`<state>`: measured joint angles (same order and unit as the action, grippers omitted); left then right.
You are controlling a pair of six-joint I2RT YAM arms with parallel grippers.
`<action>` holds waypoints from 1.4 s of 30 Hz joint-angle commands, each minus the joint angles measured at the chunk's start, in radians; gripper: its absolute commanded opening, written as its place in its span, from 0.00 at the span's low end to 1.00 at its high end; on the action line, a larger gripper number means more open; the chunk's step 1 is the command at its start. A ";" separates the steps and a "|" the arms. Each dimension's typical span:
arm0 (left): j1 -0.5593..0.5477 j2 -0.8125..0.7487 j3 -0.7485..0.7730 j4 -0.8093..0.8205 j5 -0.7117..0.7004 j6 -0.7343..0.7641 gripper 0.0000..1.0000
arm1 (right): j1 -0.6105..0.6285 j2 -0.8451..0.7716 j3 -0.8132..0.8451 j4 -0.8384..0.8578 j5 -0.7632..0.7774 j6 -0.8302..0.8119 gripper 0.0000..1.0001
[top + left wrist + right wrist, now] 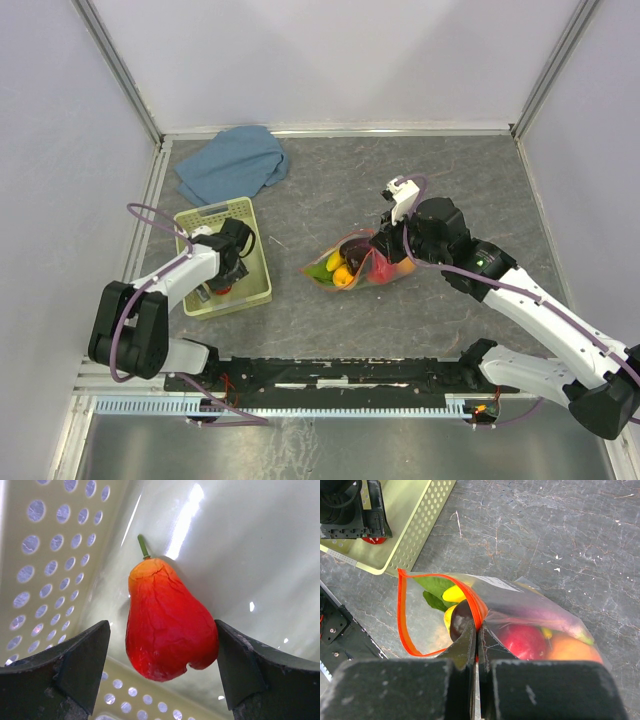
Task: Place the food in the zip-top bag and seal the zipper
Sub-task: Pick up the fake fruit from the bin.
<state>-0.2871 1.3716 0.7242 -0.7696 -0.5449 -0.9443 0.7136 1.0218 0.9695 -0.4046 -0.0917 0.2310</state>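
The clear zip-top bag (pixel 355 268) lies mid-table with its mouth open to the left. In the right wrist view its red-orange zipper (pixel 402 620) forms an open loop. Inside are a green leaf (pixel 435 586), a yellow banana (pixel 454 594), a dark purple piece (pixel 460 622), a red fruit (pixel 522 640) and an orange one (pixel 570 647). My right gripper (pixel 478 627) is shut on the upper zipper lip. My left gripper (pixel 161 630) is down in the pale green basket (pixel 215 211), open, with a red pear-shaped fruit (pixel 165 605) between its fingers. The white slider is not visible.
A blue cloth (pixel 232 163) lies crumpled at the back left, beyond the basket. The basket's perforated wall (pixel 50 555) is close on the left of my left gripper. White walls enclose the table on three sides.
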 commanded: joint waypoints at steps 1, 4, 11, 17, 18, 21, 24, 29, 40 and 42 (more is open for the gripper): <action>0.013 0.007 -0.020 0.094 -0.061 0.017 0.87 | 0.006 -0.010 0.009 0.074 0.014 -0.002 0.02; 0.015 0.014 -0.027 0.119 -0.066 0.028 0.82 | 0.004 -0.008 0.011 0.071 0.014 -0.002 0.02; 0.016 -0.027 -0.031 0.128 -0.038 0.056 0.60 | 0.005 0.005 0.023 0.054 0.022 -0.006 0.02; 0.007 -0.166 -0.024 0.187 0.136 0.155 0.51 | 0.005 0.022 0.048 0.029 0.044 -0.012 0.02; 0.004 -0.200 -0.026 0.201 0.167 0.167 0.50 | 0.005 0.024 0.054 0.024 0.047 -0.012 0.02; -0.002 -0.300 -0.026 0.233 0.253 0.205 0.47 | 0.006 0.038 0.069 0.003 0.057 -0.012 0.02; -0.004 -0.380 -0.009 0.242 0.330 0.243 0.47 | 0.005 0.050 0.085 -0.017 0.063 -0.010 0.02; -0.019 -0.496 0.013 0.293 0.476 0.294 0.46 | 0.006 0.065 0.109 -0.043 0.055 0.006 0.02; -0.203 -0.613 0.029 0.503 0.756 0.385 0.45 | 0.005 0.093 0.176 -0.102 0.059 0.014 0.02; -0.257 -0.611 0.034 0.547 0.790 0.406 0.45 | 0.005 0.096 0.185 -0.112 0.060 0.009 0.02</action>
<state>-0.4595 0.7799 0.7071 -0.3752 0.1310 -0.6281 0.7136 1.1183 1.0859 -0.5224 -0.0483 0.2386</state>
